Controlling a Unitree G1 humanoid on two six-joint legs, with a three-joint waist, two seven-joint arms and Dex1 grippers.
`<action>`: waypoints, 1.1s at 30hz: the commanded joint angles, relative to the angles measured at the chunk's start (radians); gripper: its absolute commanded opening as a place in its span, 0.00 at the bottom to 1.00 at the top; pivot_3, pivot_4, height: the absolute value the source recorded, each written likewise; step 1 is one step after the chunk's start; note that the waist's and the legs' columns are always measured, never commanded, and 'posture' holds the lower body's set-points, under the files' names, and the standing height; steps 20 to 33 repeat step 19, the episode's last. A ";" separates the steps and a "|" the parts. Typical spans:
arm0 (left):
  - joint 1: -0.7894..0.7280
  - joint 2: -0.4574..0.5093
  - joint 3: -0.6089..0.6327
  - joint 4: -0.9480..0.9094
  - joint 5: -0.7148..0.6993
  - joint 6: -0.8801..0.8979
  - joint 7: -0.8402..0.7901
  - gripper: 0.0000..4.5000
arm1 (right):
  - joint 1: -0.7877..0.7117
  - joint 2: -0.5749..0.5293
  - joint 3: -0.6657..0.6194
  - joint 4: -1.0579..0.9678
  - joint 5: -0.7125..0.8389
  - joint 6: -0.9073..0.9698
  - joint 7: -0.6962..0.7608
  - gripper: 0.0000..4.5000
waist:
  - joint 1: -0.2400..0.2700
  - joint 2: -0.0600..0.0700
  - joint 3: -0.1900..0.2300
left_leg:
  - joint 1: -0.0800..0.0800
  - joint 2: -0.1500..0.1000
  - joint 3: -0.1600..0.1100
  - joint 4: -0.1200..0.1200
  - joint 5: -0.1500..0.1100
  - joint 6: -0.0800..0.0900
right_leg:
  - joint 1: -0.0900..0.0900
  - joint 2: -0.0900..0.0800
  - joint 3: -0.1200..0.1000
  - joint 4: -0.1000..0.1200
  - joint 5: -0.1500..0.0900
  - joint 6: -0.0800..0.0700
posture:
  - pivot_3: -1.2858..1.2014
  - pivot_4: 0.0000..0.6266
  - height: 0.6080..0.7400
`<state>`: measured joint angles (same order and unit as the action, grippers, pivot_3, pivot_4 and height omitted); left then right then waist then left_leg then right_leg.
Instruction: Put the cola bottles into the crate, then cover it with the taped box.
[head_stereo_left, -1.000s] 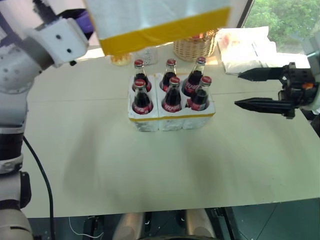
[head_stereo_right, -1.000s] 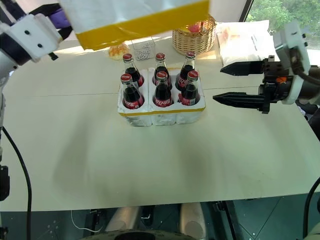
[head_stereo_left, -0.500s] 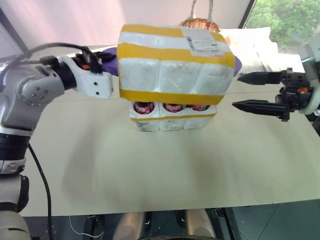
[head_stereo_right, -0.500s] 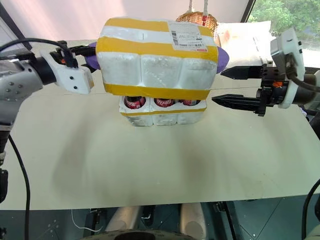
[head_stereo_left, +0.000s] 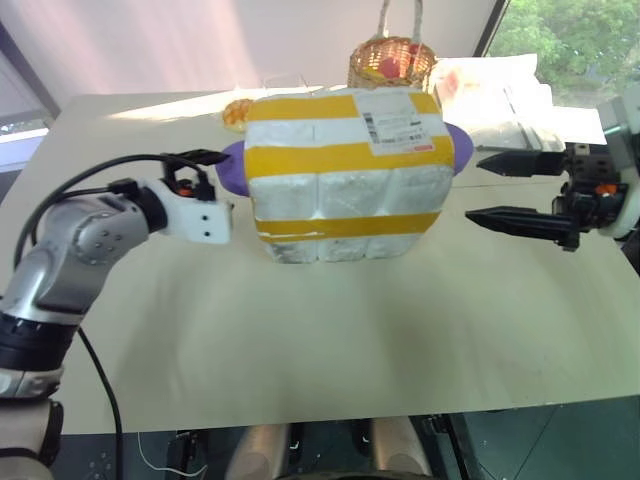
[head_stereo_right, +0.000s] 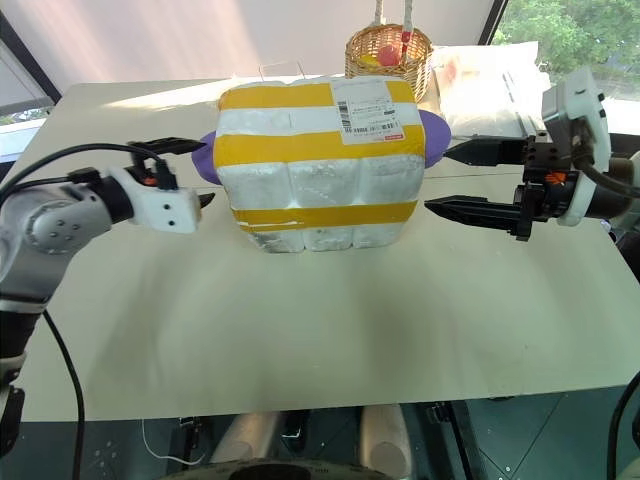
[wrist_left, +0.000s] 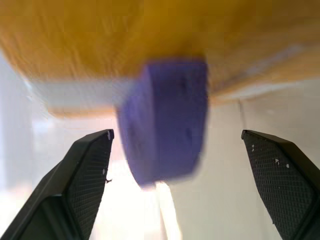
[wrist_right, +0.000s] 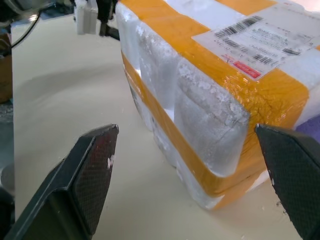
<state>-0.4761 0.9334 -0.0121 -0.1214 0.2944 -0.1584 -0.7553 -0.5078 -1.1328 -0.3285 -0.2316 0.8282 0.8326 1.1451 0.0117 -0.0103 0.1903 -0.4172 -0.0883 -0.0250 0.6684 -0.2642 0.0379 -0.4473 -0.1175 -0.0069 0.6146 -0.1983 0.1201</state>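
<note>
Taped box (head_stereo_right: 318, 160), white foam striped with yellow tape and carrying a shipping label (head_stereo_right: 370, 107) on top, sat down over the crate (head_stereo_right: 325, 234) in the middle of the cream table (head_stereo_right: 330, 330), hiding the bottles. A purple handle (head_stereo_right: 205, 160) stuck out of its left side and another (head_stereo_right: 433, 138) out of its right. Left gripper (head_stereo_right: 186, 172) stood just beside the left handle with fingers spread, holding nothing. Right gripper (head_stereo_right: 455, 180) hovered near the box's right side, jaws wide apart and empty. A wicker basket (head_stereo_right: 390, 55) stood behind.
</note>
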 joint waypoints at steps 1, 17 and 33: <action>0.030 0.011 0.192 -0.114 -0.352 0.272 -0.149 0.98 | 0.026 -0.028 -0.045 -0.007 -0.015 -0.024 0.014 1.00 | 0.000 0.000 0.000 | 0.000 0.000 0.000 0.000 0.000 0.000 | 0.000 0.000 0.000 0.000 0.000 0.000 | 0.52 0.24 1.00; 0.198 0.349 0.490 0.010 -1.037 1.005 -0.649 0.98 | 0.135 -0.024 -0.011 0.085 -0.147 -0.161 0.085 1.00 | -0.023 0.001 0.000 | 0.010 0.000 0.000 -0.001 -0.001 0.000 | 0.010 0.000 0.000 -0.001 -0.001 0.000 | 0.52 0.24 1.00; 0.205 0.352 0.478 0.007 -1.021 0.985 -0.647 0.98 | 0.137 -0.018 -0.008 0.089 -0.150 -0.166 0.084 1.00 | -0.023 0.001 0.000 | 0.010 0.000 0.000 -0.001 -0.001 0.000 | 0.009 0.000 0.000 -0.001 -0.001 0.000 | 0.52 0.24 1.00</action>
